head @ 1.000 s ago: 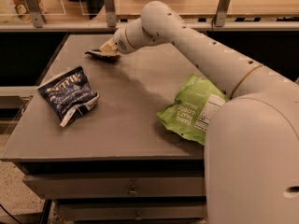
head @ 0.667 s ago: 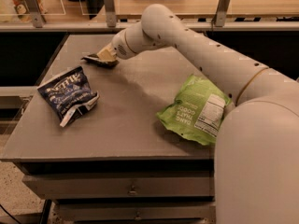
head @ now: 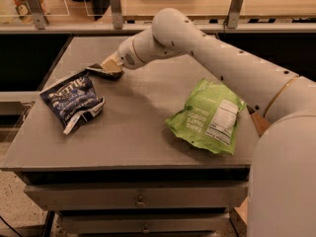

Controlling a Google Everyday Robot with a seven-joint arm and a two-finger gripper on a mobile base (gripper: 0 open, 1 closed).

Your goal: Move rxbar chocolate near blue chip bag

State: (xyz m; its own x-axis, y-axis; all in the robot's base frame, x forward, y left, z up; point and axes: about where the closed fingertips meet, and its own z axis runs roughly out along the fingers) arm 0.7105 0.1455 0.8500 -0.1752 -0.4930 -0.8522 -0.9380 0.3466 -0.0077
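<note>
The rxbar chocolate [head: 98, 70], a small dark flat bar, sits in my gripper [head: 110, 67], which is shut on it just above the grey table [head: 138, 132]. The bar's left end sticks out of the gripper and points at the top edge of the blue chip bag [head: 73, 100]. The bag is navy with white lettering and lies crumpled on the table's left side. The bar hangs close to the bag's upper right corner, with no gap showing. My white arm reaches in from the right.
A larger light green bag [head: 210, 115] lies on the right side of the table, partly under my arm. A rail with posts [head: 116, 6] runs behind the table. Drawers [head: 140, 199] sit below the table's front edge.
My gripper has carried the rxbar chocolate forward and slightly left across the table, from the far side toward the blue chip bag. The bags have not moved.
</note>
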